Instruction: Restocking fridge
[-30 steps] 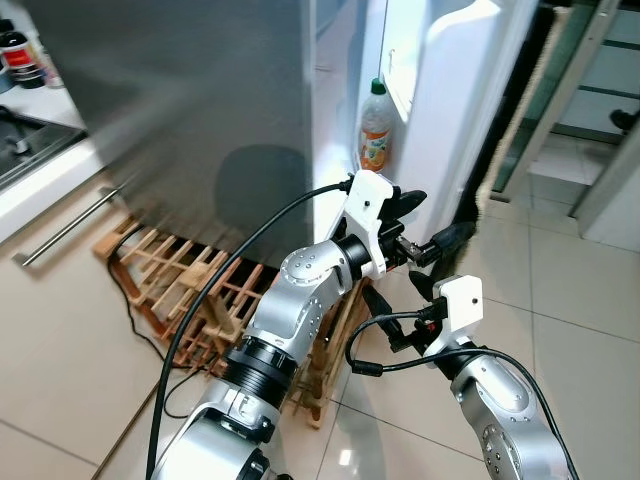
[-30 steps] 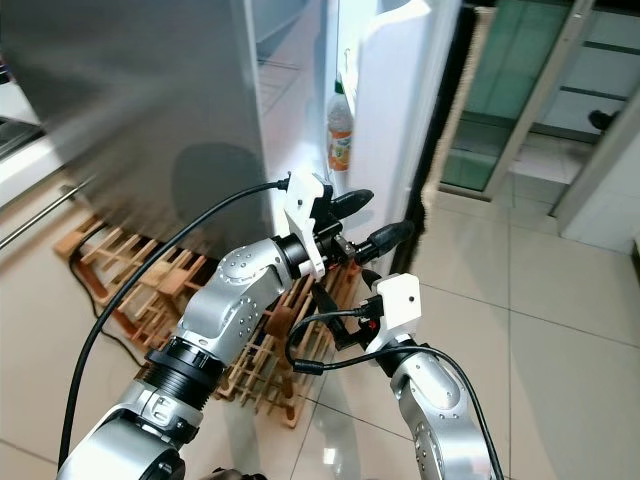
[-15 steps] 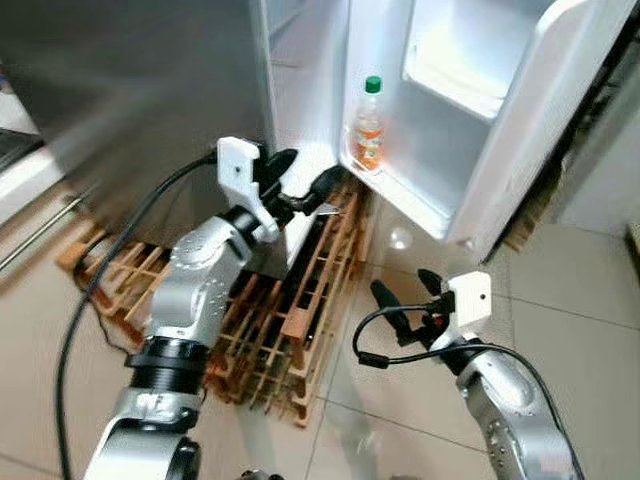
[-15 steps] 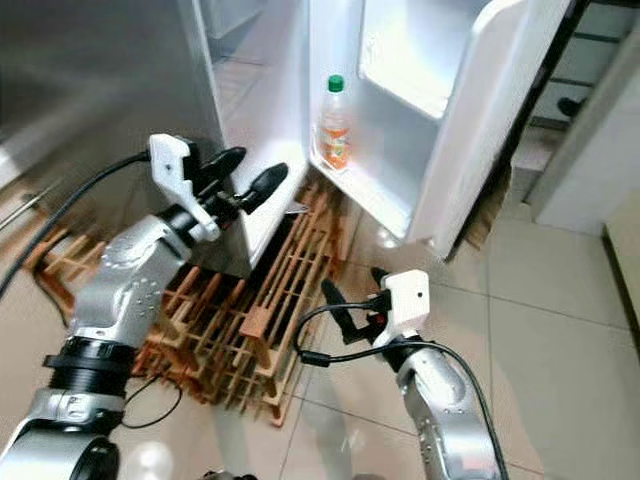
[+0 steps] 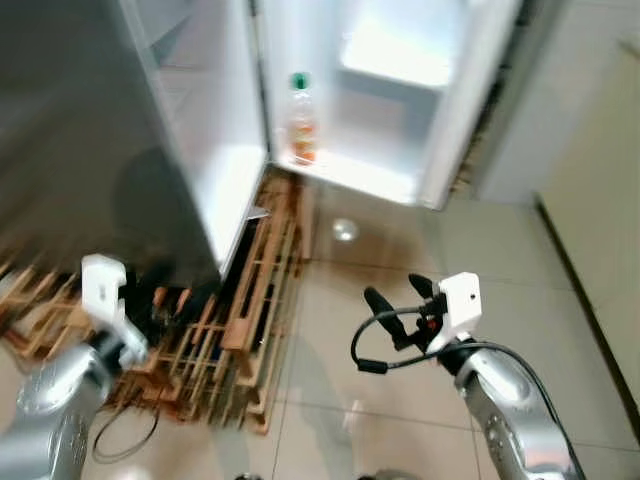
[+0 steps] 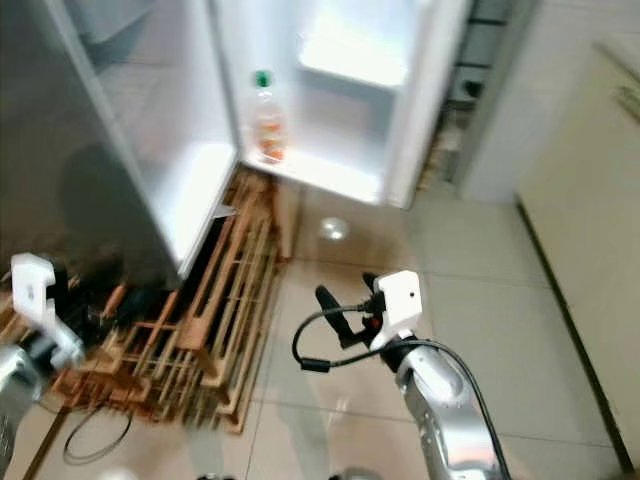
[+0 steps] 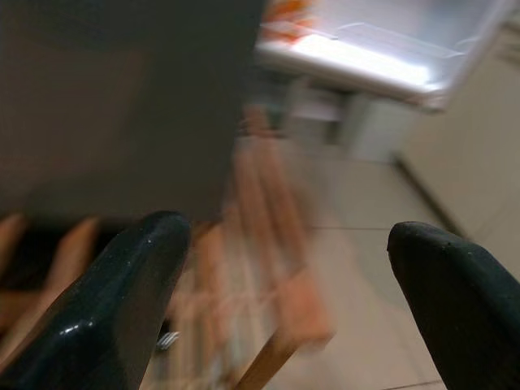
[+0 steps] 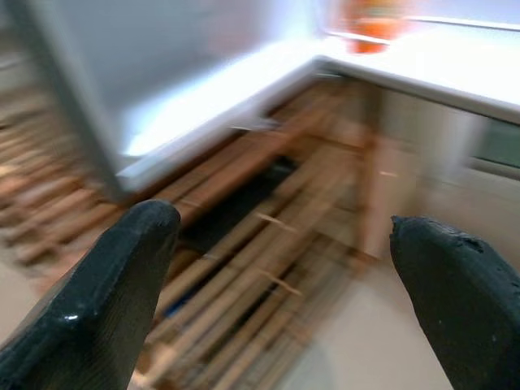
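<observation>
An orange drink bottle (image 5: 300,120) with a green cap stands upright on the lower shelf (image 5: 350,175) of the fridge door (image 5: 470,100), which is swung wide. Beside it rises the fridge's steel side (image 5: 90,130). My left gripper (image 5: 172,300) hangs low at the left in front of the wooden rack, open, with nothing between its fingers (image 7: 114,309). My right gripper (image 5: 397,297) hovers over the tiled floor below the door, open and empty too. Its black fingers (image 8: 97,292) point toward the rack and the bottle (image 8: 378,20).
A wooden wine rack (image 5: 250,310) lies on the floor at the foot of the fridge, with a black cable (image 5: 125,440) beside it. Beige floor tiles (image 5: 360,380) stretch to the right. A pale wall or cabinet (image 5: 600,170) stands at the far right.
The fridge door has gone from partly open to wide open. My left arm has dropped from the door's edge down to the lower left. The view itself has swung and blurred.
</observation>
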Tool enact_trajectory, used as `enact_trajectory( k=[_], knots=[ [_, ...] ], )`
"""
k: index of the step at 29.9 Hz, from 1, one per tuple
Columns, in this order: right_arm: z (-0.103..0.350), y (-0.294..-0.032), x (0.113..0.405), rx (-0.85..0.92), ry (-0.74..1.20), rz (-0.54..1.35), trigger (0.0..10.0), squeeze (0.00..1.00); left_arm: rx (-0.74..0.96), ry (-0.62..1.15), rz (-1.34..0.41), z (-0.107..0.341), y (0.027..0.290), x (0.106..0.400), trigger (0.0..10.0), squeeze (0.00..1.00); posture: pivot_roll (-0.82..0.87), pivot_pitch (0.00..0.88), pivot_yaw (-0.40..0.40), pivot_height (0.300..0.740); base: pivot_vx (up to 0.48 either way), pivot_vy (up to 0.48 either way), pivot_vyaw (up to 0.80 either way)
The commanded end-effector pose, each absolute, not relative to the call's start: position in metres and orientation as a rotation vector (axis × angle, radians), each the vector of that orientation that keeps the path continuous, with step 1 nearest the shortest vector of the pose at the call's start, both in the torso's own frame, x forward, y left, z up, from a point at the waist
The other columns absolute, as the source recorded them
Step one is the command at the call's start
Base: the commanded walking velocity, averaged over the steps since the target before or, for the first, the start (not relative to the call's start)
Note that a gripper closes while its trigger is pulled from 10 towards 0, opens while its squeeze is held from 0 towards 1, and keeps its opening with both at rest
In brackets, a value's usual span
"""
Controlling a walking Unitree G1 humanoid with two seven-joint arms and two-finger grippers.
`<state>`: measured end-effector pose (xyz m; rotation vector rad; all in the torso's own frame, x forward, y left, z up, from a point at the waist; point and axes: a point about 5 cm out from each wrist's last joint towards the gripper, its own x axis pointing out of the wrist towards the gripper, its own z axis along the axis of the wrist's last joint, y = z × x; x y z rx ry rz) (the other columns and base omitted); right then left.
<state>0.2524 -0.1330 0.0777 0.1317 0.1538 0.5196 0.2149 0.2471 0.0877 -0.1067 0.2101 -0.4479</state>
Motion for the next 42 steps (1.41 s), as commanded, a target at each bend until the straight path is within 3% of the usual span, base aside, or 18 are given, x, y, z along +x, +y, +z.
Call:
enact_trajectory(
  k=[1, 5, 9, 17, 26, 42],
  knots=[
    [0.081, -0.128, 0.258, 0.13, 0.135, 0.536, 10.0, 0.0, -0.075, 0.166, -0.377, 0.092, 0.25, 0.219, 10.0, 0.0, -0.06, 0.0, -0.017, 0.74, 0.0, 0.0, 0.74],
    [0.081, -0.132, 0.264, 0.131, 0.131, 0.502, 10.0, 0.0, -0.094, 0.087, -0.173, 0.102, 0.259, 0.232, 10.0, 0.0, -0.06, 0.0, -0.023, 0.74, 0.0, 0.0, 0.72],
    [0.08, -0.135, 0.273, 0.147, 0.128, 0.452, 10.0, 0.0, -0.185, -0.029, -0.001, 0.132, 0.25, 0.256, 10.0, 0.0, -0.06, 0.0, -0.026, 0.74, 0.0, 0.0, 0.6],
    [0.082, -0.132, 0.28, 0.2, 0.124, 0.426, 10.0, 0.0, -0.069, -0.15, -0.003, 0.159, 0.228, 0.264, 10.0, 0.0, -0.06, 0.0, -0.025, 0.74, -0.03, 0.107, 0.57],
    [0.088, -0.128, 0.291, 0.221, 0.102, 0.427, 10.0, 0.0, 0.003, -0.083, -0.018, 0.148, 0.189, 0.27, 10.0, 0.0, -0.06, 0.0, -0.03, 0.74, -0.087, 0.184, 0.55],
    [0.09, -0.118, 0.293, 0.208, 0.079, 0.452, 10.0, 0.0, 0.072, -0.11, -0.012, 0.152, 0.18, 0.282, 10.0, 0.0, -0.06, 0.0, -0.019, 0.74, 0.0, 0.0, 0.51]
  ],
)
